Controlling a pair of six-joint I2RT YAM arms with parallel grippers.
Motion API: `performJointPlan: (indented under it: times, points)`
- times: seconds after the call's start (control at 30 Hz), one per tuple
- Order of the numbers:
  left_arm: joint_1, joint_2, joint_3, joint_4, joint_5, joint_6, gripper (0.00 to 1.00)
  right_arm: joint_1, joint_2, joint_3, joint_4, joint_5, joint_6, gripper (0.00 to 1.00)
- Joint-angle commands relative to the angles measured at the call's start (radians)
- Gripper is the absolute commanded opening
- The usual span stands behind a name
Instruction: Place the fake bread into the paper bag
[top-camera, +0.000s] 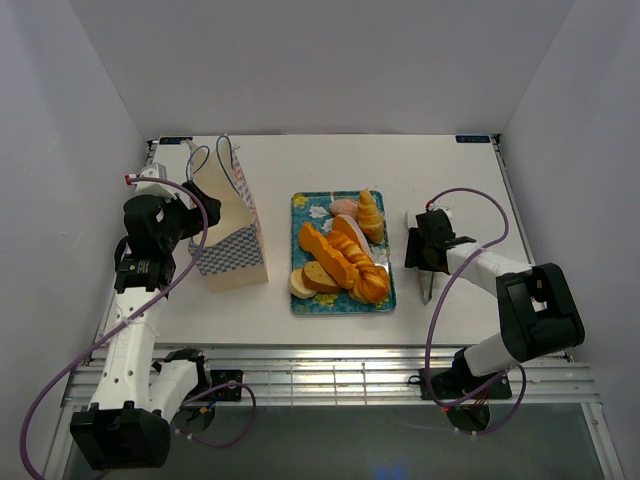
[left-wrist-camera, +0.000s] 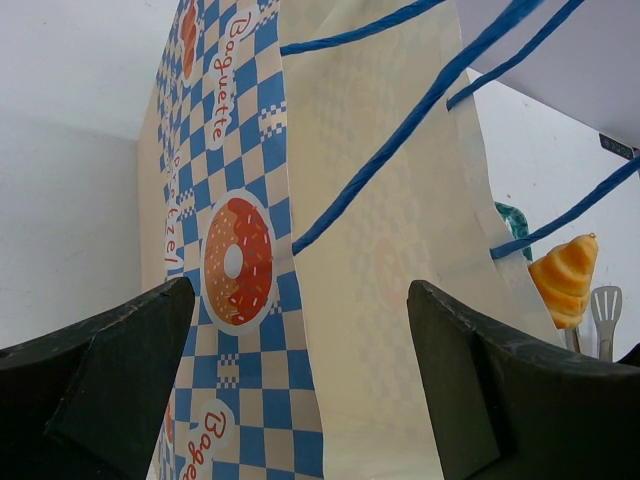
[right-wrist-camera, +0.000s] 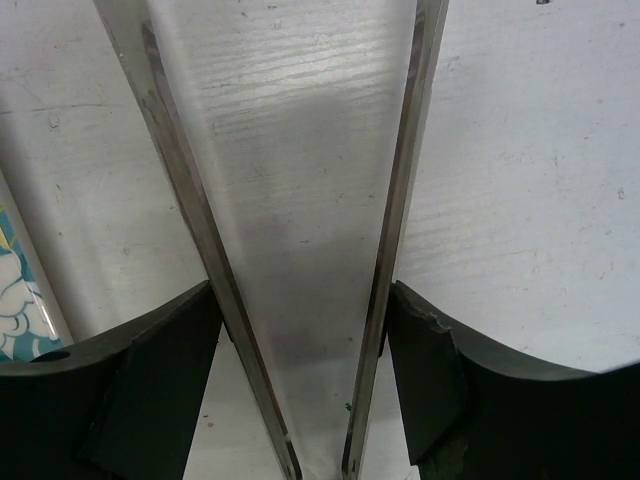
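Clamping right gripper (right-wrist-camera: 300, 300) on steel tongs (right-wrist-camera: 180, 200) | left gripper (left-wrist-camera: 300, 380) apart by cream checked paper bag (left-wrist-camera: 370, 250) | next: pinch golden fake bread (top-camera: 340, 262)

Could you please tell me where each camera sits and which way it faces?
Top external: above and behind the arm bases, looking down at the table; both arms show.
Left wrist: faces sideways at the paper bag; the open left gripper shows.
Right wrist: looking down at the table; the right gripper shows, flanking metal tongs.
Shared: top and left wrist both show the paper bag and a croissant.
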Motion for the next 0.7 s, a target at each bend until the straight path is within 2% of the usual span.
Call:
performJointPlan:
  times: [0.0, 0.23, 0.67]
  points:
    - [0.003, -0.02, -0.009, 0.0, 0.01, 0.008, 0.98, 0.005, -0.012, 0.007, -0.068, 0.018, 0.0, 0.7]
    - [0.003, -0.025, -0.013, 0.003, 0.01, 0.008, 0.98, 0.005, -0.076, 0.065, -0.131, 0.032, -0.015, 0.63]
    - [0.003, -0.037, -0.021, 0.006, 0.007, 0.005, 0.98, 0.004, -0.277, 0.157, -0.284, 0.069, -0.07, 0.65]
